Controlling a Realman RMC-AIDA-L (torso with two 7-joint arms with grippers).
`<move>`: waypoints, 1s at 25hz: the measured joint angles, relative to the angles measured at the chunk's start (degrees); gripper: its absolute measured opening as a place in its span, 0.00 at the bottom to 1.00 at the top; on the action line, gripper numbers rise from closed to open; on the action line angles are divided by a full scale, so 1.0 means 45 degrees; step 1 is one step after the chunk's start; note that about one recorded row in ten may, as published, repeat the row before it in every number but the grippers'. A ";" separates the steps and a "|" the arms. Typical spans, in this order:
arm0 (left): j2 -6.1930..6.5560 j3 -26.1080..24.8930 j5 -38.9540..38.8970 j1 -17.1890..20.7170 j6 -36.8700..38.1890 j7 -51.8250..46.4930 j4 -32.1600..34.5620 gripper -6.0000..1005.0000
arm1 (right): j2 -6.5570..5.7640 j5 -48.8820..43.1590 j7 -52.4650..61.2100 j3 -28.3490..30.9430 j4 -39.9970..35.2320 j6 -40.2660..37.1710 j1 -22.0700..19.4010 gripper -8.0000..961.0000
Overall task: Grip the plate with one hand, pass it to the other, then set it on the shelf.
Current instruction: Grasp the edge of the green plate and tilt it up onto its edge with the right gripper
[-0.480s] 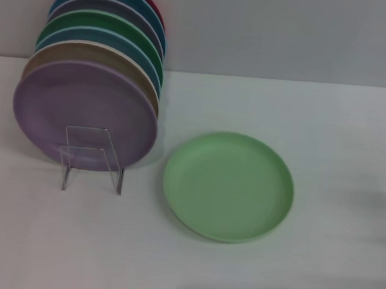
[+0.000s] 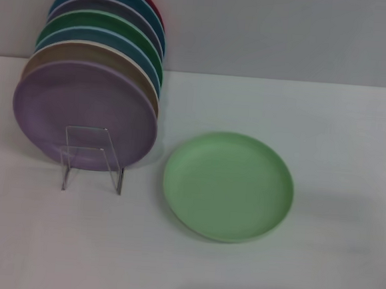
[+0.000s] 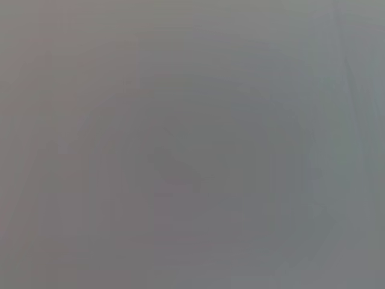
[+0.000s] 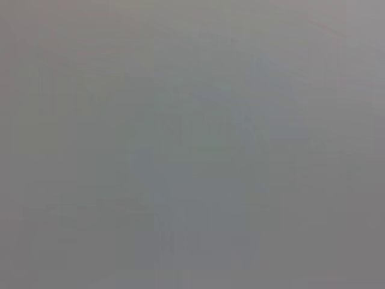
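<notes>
- Head view: no part of the robot's body shows, so its colours, cables, screws and markings cannot be told.
- Left wrist view: only an even grey blur; nothing of the left arm or the left gripper can be made out.
- Right wrist view: the same even grey blur; nothing of the right arm or the right gripper can be made out.
</notes>
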 joint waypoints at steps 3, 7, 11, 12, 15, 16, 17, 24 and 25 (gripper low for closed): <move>0.0041 -0.0268 -0.0042 0.0036 -0.0003 0.0003 0.0005 0.78 | -0.0034 0.0051 0.1092 -0.0497 0.0764 -0.0247 0.0294 0.85; 0.0030 -0.0724 -0.0057 0.0052 0.0062 0.0007 -0.0068 0.78 | -0.0142 -0.0811 0.4473 -0.0986 0.3287 -0.3081 0.0604 0.84; 0.0024 -0.0761 -0.0060 0.0001 0.0062 0.0009 -0.0065 0.78 | -0.0196 -0.4078 0.9166 -0.2877 0.8751 -0.8749 0.0222 0.84; 0.0025 -0.0763 -0.0063 -0.0041 0.0053 0.0010 -0.0064 0.78 | -0.0248 -0.5509 1.0872 -0.3437 1.0108 -1.0196 0.0164 0.84; -0.0023 -0.0753 -0.0065 -0.0121 0.0011 -0.0002 -0.0140 0.78 | -0.0334 -1.0678 1.6656 -0.4290 1.3242 -1.2840 0.0409 0.83; -0.0033 -0.0730 -0.0063 -0.0140 -0.0011 -0.0024 -0.0156 0.78 | -0.0347 -1.2805 1.8654 -0.4368 1.4016 -1.3211 0.0707 0.83; -0.0034 -0.0701 -0.0065 -0.0186 -0.0050 -0.0054 -0.0158 0.78 | -0.0356 -1.4782 2.0733 -0.4382 1.4574 -1.3331 0.1078 0.83; -0.0049 -0.0577 0.0015 -0.0560 -0.0127 -0.0135 -0.0190 0.78 | -0.0670 -2.3594 2.8162 -0.3910 1.3949 -0.8280 0.3928 0.82; -0.0049 -0.0577 0.0015 -0.0560 -0.0127 -0.0135 -0.0190 0.78 | -0.0670 -2.3594 2.8162 -0.3910 1.3949 -0.8280 0.3928 0.82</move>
